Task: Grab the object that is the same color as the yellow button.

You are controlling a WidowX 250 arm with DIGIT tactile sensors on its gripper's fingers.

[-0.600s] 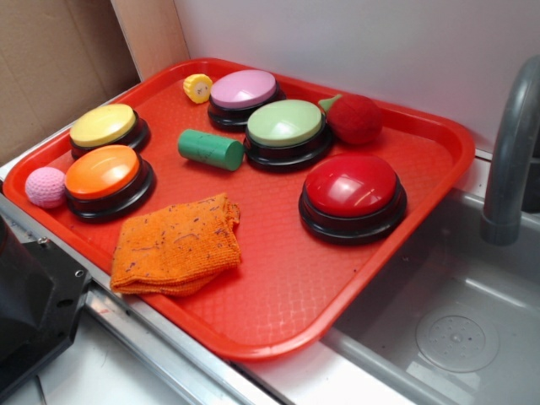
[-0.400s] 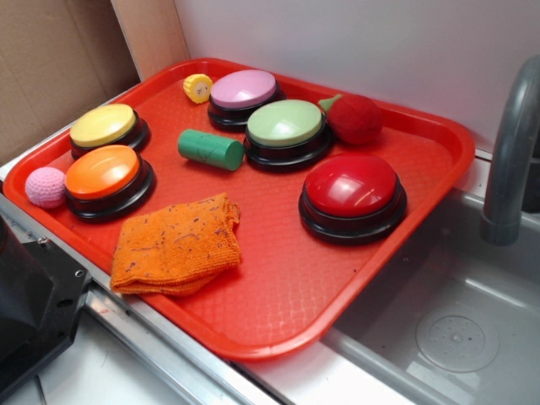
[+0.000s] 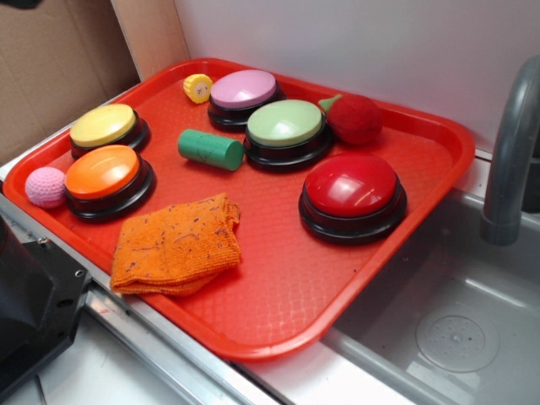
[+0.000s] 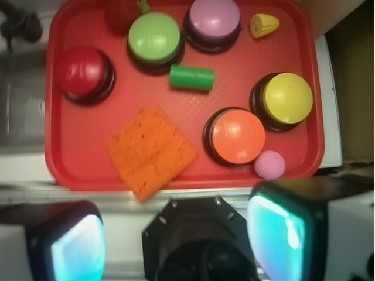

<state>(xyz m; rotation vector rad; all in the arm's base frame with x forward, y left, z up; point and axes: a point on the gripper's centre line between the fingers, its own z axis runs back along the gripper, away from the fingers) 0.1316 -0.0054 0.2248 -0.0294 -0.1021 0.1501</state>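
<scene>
White wall; grey sink.

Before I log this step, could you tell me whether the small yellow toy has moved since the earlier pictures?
No. The small yellow toy sits in the same spot beside the pink button, near the tray's far rim.

You have open air above the red tray. The yellow piece sits just beside the pink button, tray rim close behind; bare tray on its left toward the yellow button.
</scene>
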